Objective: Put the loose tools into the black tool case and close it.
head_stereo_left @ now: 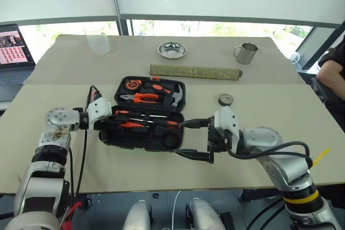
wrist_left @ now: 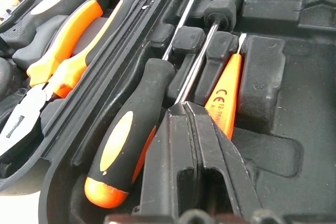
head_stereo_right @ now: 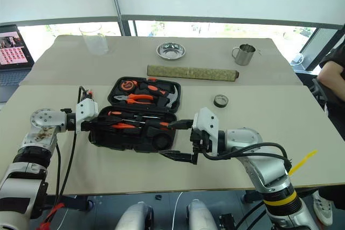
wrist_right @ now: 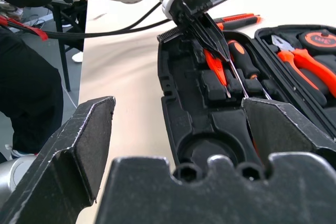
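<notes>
Right up close sits the right claw (head_stereo_left: pixel 195 139), just off the near right corner of the black tool case (head_stereo_left: pixel 141 139). Its two black fingers are spread wide apart, and nothing is between them. One finger points at the case edge and the other hangs a bit nearer the front of the tabletop (head_stereo_left: pixel 269 117).

On the other side, the left claw (wrist_right: pixel 216 38) reaches into the near half of the case from its left end. Its fingers are pressed together, and their tips rest right on the shaft of a long screwdriver (wrist_left: pixel 137 124). I cannot tell if they pinch the shaft or just touch it.

The black tool case lies open and flat in the middle of the tabletop. In its near half lie the long screwdriver with its orange and black handle, a second long screwdriver (wrist_left: pixel 226 1) pointing the other way, and a small orange tester screwdriver (wrist_left: pixel 226 90) next to them. The far half holds the orange pliers (head_stereo_left: pixel 141 98), a hammer (head_stereo_left: pixel 173 96) and a tape measure (head_stereo_left: pixel 131 84).

An orange and black utility knife (head_stereo_left: pixel 94 95) lies on the tabletop just left of the case. A small dark tape roll (head_stereo_left: pixel 225 99) lies to the right of the case, apart from it.

Farther back are a long green roll (head_stereo_left: pixel 195 71), a metal bowl (head_stereo_left: pixel 172 50), a metal mug (head_stereo_left: pixel 246 53) and a clear cup (head_stereo_left: pixel 98 40).
</notes>
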{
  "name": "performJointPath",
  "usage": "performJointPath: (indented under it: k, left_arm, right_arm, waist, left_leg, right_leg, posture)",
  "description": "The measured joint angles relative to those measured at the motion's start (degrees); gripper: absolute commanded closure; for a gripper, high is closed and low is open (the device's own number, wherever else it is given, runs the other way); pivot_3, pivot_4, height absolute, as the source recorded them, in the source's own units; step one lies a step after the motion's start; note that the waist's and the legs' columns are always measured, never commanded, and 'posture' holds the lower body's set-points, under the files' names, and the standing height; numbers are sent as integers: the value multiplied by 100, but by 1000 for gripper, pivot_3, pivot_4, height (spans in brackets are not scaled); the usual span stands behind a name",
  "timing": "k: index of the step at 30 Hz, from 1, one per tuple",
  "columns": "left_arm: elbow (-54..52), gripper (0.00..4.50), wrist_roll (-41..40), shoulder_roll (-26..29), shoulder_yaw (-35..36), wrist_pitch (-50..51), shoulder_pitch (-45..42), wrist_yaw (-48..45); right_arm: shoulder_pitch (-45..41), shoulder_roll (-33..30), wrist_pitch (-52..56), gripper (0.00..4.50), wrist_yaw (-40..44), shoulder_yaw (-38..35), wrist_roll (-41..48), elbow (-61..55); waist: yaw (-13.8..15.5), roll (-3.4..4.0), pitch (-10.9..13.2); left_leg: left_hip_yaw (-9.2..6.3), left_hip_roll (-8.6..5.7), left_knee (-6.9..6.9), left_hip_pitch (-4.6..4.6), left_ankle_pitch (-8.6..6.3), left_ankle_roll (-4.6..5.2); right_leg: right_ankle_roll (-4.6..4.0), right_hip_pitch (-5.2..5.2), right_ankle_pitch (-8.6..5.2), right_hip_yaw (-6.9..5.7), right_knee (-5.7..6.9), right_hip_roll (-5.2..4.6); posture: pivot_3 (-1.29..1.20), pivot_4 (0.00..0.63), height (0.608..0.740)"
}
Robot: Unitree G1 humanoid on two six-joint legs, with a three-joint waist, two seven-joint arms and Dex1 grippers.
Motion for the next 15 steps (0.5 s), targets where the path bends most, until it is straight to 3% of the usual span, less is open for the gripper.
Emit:
performJointPath:
  k: [7,10,11,15]
  left_arm:
    - [-1200,4469,-815,612,905,661,1191,87]
    - [-1833,3752,-1249,949,1814,1599,2098,701]
    - [-2104,3320,-1378,969,2164,1851,2494,912]
    - [-3248,1850,-1791,507,3362,2574,4132,1868]
  right_arm:
    - [150,16,-383,0,201,-32,-12,269]
    - [225,215,-649,0,232,-100,47,363]
    - [247,274,-744,0,255,-137,71,388]
    - [508,545,-1294,0,294,-367,99,521]
  waist:
    - [-19,-5,6]
    - [-66,-4,9]
    - [-77,-3,9]
    - [-79,-7,12]
  left_leg:
    - [-3,6,-1,-10,-1,0]
    - [-6,10,-8,-5,-1,0]
    - [-8,14,-10,-4,-1,0]
    - [-30,7,-15,0,-2,-1]
  right_leg:
    - [0,-10,0,-1,-2,-1]
    - [0,-11,0,-1,-4,-5]
    - [1,-11,-1,-2,-3,-13]
    - [6,-4,-4,-4,-7,-39]
  posture:
    - [0,150,740]
    - [0,150,740]
    - [0,150,740]
    - [0,150,740]
